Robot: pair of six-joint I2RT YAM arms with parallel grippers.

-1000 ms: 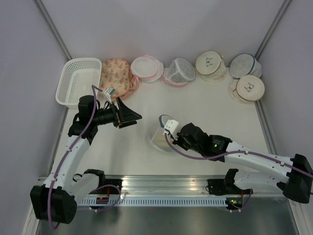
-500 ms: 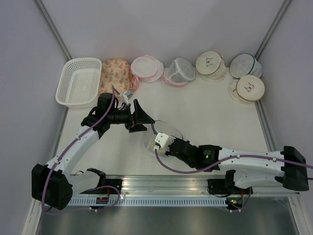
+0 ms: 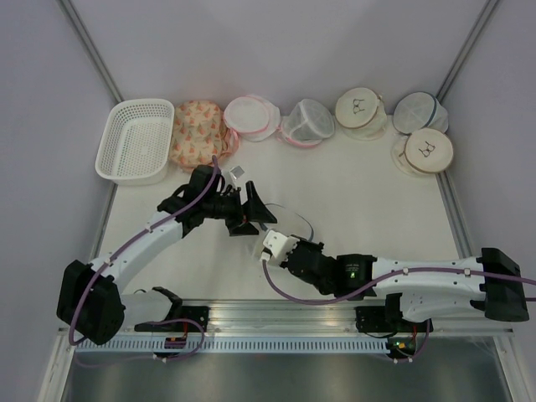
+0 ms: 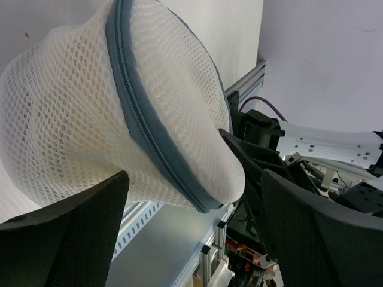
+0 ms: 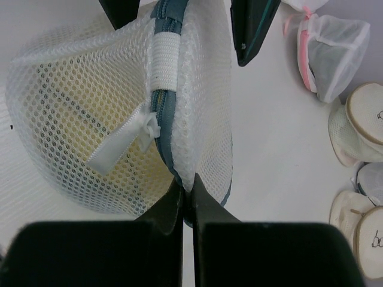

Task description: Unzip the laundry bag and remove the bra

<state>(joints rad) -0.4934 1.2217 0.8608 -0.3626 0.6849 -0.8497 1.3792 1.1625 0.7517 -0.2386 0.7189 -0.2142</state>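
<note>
The laundry bag (image 5: 114,101) is white mesh with a dark blue zip rim (image 5: 164,113) and a white ribbon pull (image 5: 116,149). Something pale yellow (image 5: 78,137) shows through the mesh. My right gripper (image 5: 190,186) is shut on the bag's rim fold and holds it up on edge. My left gripper (image 4: 191,239) is open. Its two black fingers (image 4: 66,239) straddle the bag (image 4: 108,113) from the far side without touching it. In the top view both grippers, left (image 3: 255,216) and right (image 3: 270,240), meet at the table's near middle and hide most of the bag.
Along the back stand a white basket (image 3: 134,141), a floral bag (image 3: 198,134), two pink-trimmed bags (image 3: 249,117), two beige round bags (image 3: 360,107) and a blue-trimmed bag (image 3: 419,110). The metal rail (image 3: 285,314) runs along the near edge.
My left gripper has swung right and nearer, up to the bag, still open. My right gripper has stayed about where it was with the bag in its grip.
</note>
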